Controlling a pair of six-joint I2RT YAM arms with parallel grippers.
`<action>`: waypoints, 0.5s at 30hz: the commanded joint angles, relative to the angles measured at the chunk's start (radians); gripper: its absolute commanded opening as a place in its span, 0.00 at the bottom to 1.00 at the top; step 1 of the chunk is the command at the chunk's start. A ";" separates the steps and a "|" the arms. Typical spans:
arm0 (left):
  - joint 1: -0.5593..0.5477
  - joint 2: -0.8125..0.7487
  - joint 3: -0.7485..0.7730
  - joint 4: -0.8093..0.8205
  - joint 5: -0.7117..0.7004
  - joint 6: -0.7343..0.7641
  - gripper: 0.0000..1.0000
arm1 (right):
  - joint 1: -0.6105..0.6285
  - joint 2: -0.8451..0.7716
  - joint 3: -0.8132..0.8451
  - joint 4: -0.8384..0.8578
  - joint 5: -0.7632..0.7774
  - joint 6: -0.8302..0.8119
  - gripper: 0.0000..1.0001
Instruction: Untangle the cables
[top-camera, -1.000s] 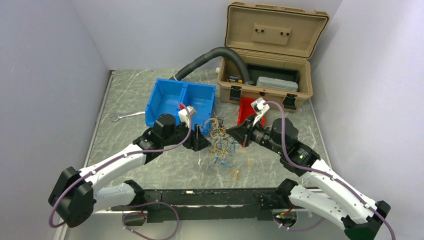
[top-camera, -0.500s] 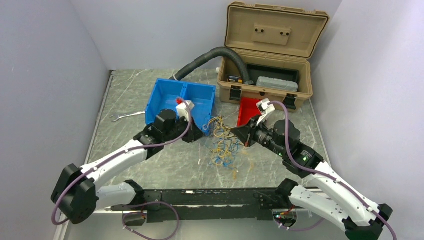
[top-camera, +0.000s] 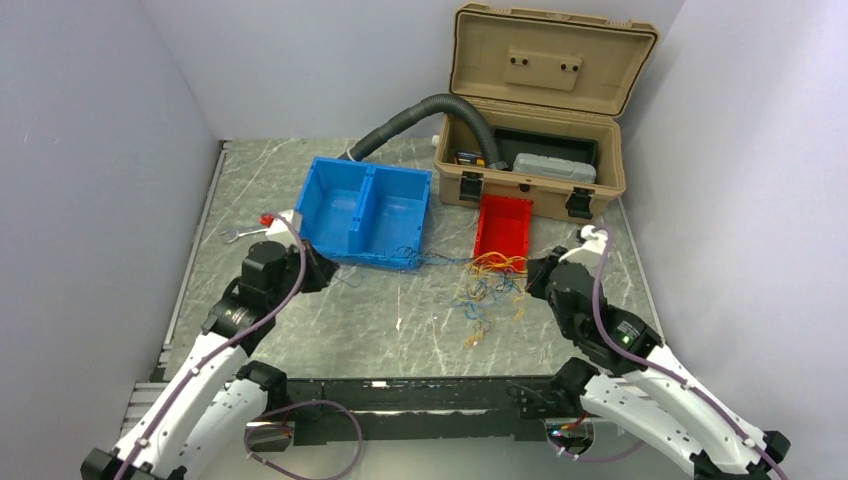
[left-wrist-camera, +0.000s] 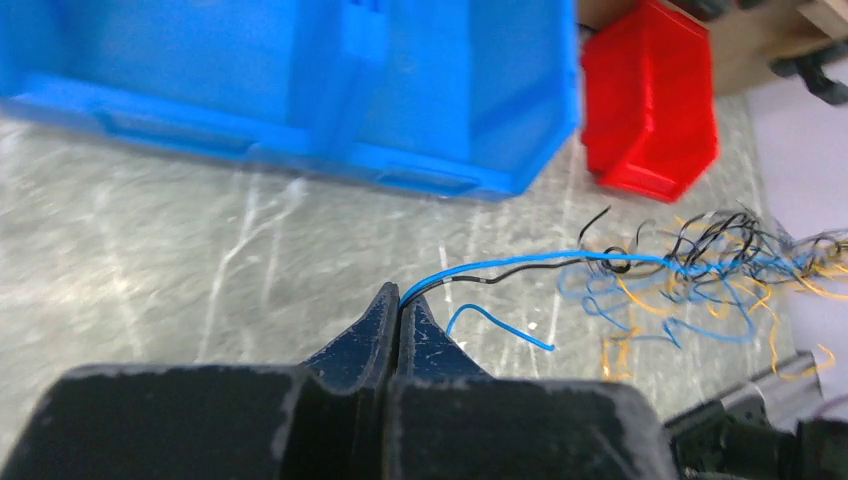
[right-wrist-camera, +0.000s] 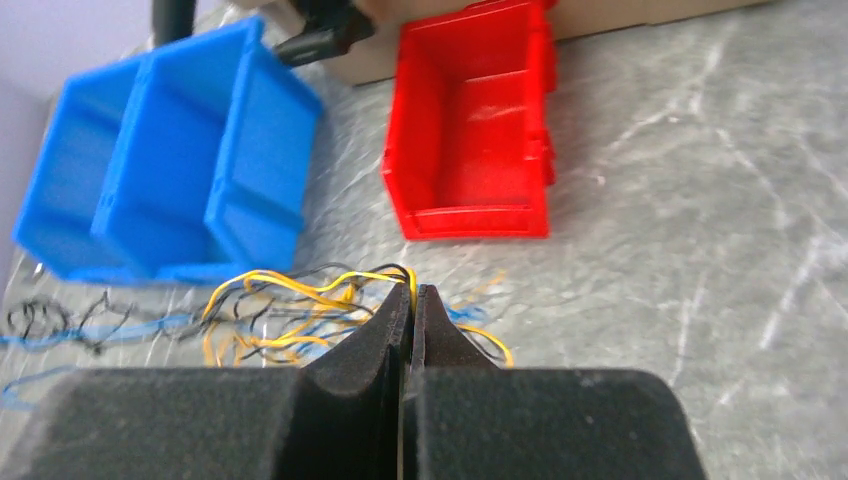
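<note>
Having just shut on blue and black strands, the left fingers (left-wrist-camera: 392, 312) have pulled left while the right fingers (right-wrist-camera: 404, 305), pinching yellow-orange strands, pulled right, stretching the tangle of hair-thin coloured wires (top-camera: 487, 283) across the grey marbled bench (top-camera: 400, 325), likely loosening it.

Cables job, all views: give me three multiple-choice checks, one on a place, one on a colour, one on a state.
1. The red bin stands: A in front of the tan case; B inside that case; C on its lid.
2. The cables pinched in the left tool are: A green and white; B red only; C blue and black.
3. The right tool is: A open and empty; B shut on a yellow cable; C out of view.
1 A: the top view shows it just before the open case.
2 C: the left wrist view shows both colours leaving the shut tool.
3 B: the right wrist view shows yellow running into it.
</note>
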 joint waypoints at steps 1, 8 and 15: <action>0.046 -0.075 -0.002 -0.143 -0.200 -0.060 0.00 | -0.006 -0.066 -0.008 -0.131 0.266 0.124 0.00; 0.054 -0.134 0.020 -0.231 -0.336 -0.082 0.00 | -0.006 -0.107 0.011 -0.216 0.345 0.170 0.00; 0.055 -0.087 -0.030 -0.013 0.051 0.075 0.00 | -0.007 -0.150 -0.043 0.017 0.100 -0.134 0.00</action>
